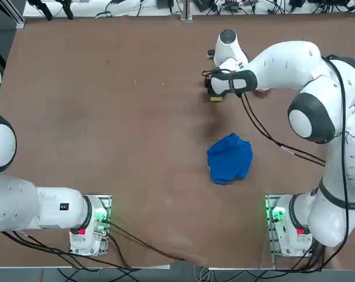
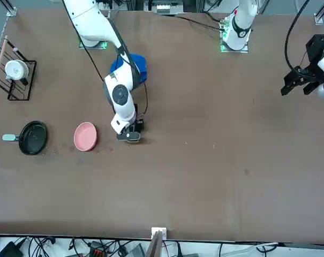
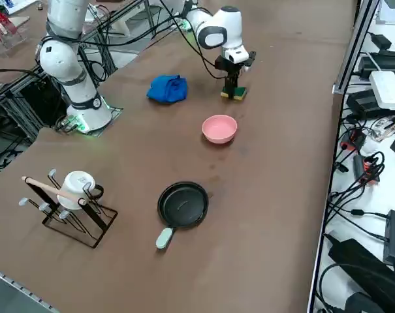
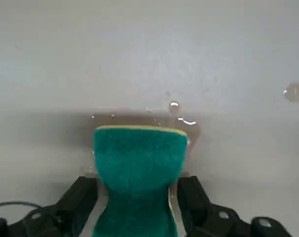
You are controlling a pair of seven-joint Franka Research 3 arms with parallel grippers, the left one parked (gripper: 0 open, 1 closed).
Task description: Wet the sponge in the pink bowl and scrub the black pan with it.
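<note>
Right side view, clock from bowl: table point(image 3: 269, 195) plain brown. Pink bowl point(image 3: 219, 129) solid pale pink. Sponge point(image 3: 239, 94), 1 o'clock: green top, yellow layer beneath. Right gripper point(image 3: 234, 87), 1 o'clock: black. Cloth point(image 3: 166, 89), 10 o'clock: blue. Black pan point(image 3: 183, 204), 7 o'clock: pale grey-green handle point(image 3: 164, 238). Rack point(image 3: 96, 228), 8 o'clock: black.

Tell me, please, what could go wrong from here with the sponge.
The sponge sits between the open fingers of the right gripper but looks unheld, so lifting now would probably leave it behind. Water drops lie on the table, so the sponge might slide if nudged. It looks pinched in at the middle, so a new grip could be uneven.
</note>
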